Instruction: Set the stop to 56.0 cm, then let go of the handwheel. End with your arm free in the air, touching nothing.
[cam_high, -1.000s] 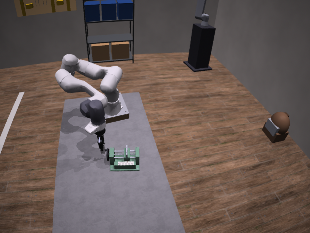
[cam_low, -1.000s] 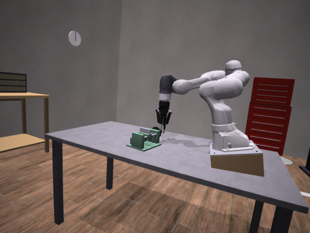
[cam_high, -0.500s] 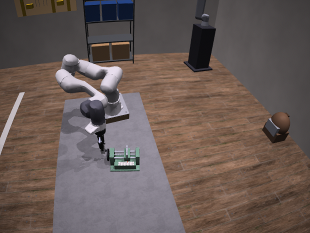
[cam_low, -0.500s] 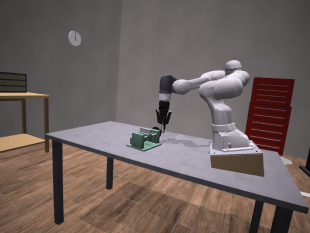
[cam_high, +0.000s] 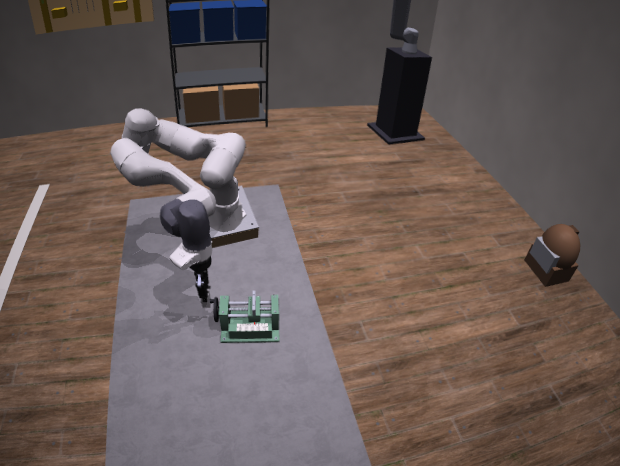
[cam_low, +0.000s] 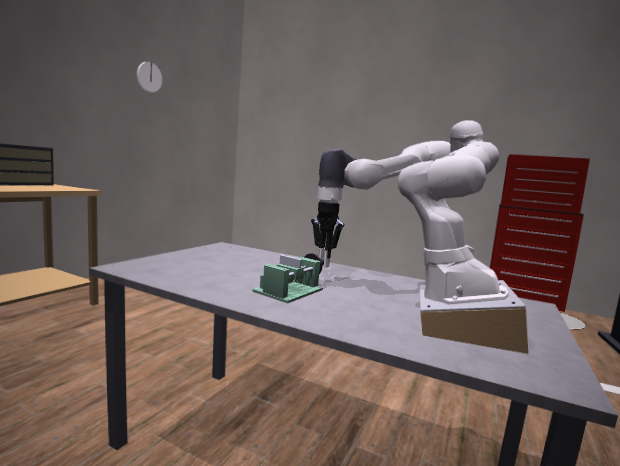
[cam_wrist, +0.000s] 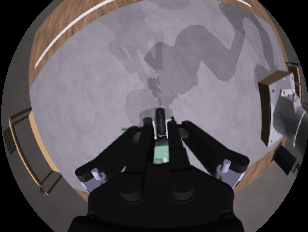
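Observation:
A small green stop fixture (cam_high: 249, 319) sits on the grey table, with rails, a grey stop block (cam_high: 253, 306) near the middle and a white scale along its front. A black handwheel (cam_high: 215, 309) is on its left end. My gripper (cam_high: 204, 299) points down at the handwheel and is shut on the handwheel's crank handle. In the exterior view the gripper (cam_low: 326, 258) stands just behind the fixture (cam_low: 289, 281). In the wrist view the fingers close on a thin dark handle, with a bit of green below it.
The robot base (cam_high: 235, 220) stands on a wooden block at the back of the table. On the floor are a shelf with boxes (cam_high: 219, 60), a black pedestal (cam_high: 402, 92), a red cabinet (cam_low: 541, 227) and a wooden side table (cam_low: 45, 230).

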